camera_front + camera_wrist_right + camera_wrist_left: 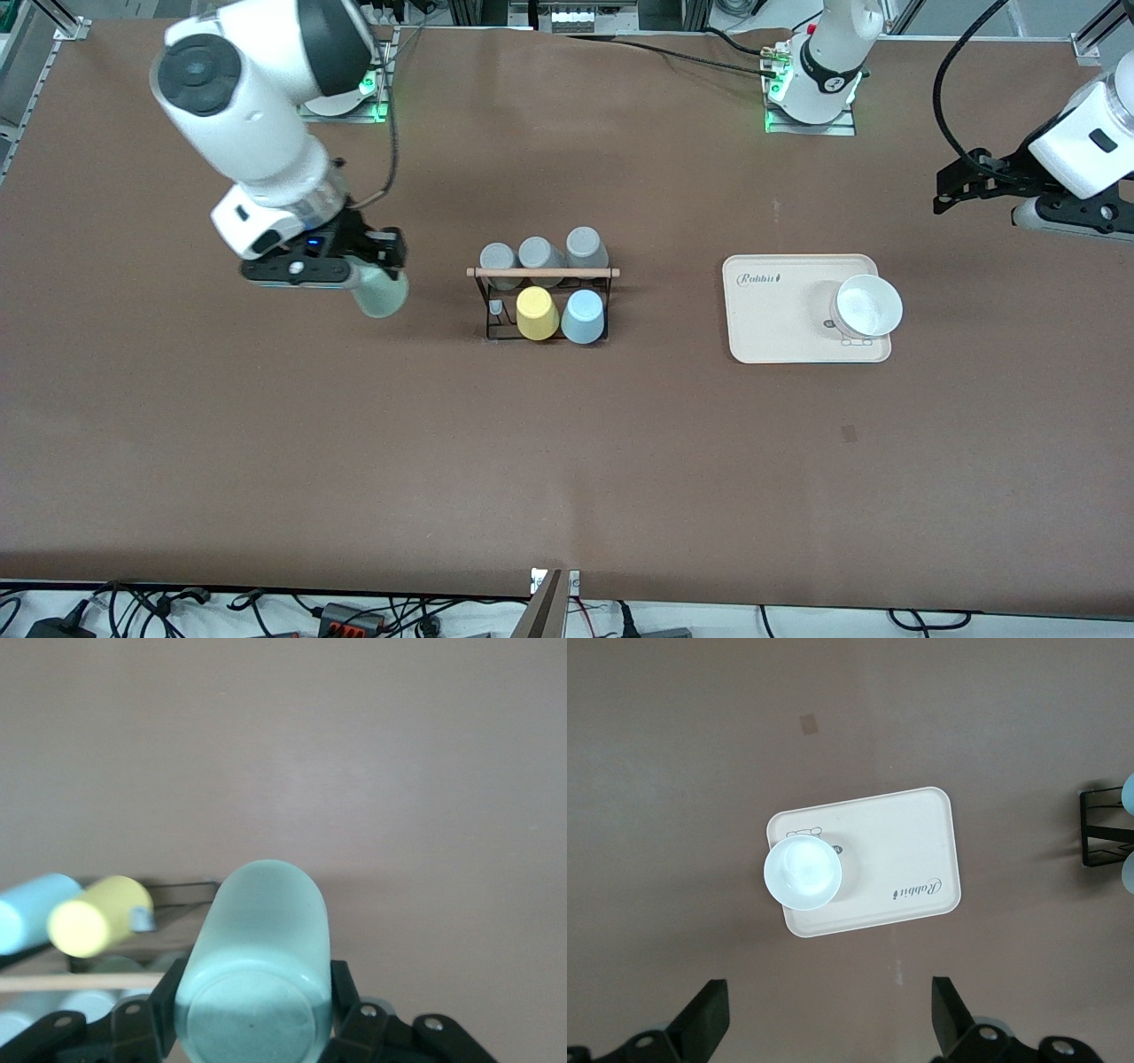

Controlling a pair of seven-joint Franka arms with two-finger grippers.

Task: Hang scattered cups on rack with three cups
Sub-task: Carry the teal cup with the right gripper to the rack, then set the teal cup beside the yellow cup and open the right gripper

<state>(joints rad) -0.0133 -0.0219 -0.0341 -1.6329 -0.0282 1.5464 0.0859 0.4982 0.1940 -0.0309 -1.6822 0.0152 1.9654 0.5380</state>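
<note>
Your right gripper (383,266) grips the pale mint-green tapered cup (381,292), long axis tilted, over bare table beside the black wire rack with wooden rod (542,273), toward the right arm's end. The light blue cup (583,316) hangs there. Left gripper (828,1023) waits, spread wide and empty, near the beige tray (908,850).

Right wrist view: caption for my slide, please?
Right gripper holds the mint-green cup beside the rack, yellow cup and light blue cup hung.

Surface (567,461): plain brown. Rack (542,306): black wire, light wooden rod. Cups on rack: one yellow (536,314), one light blue (583,316), three grey (540,255). Held cup (381,293): pale mint-green. Tray (780,319): beige. Bowl (868,306): white.
</note>
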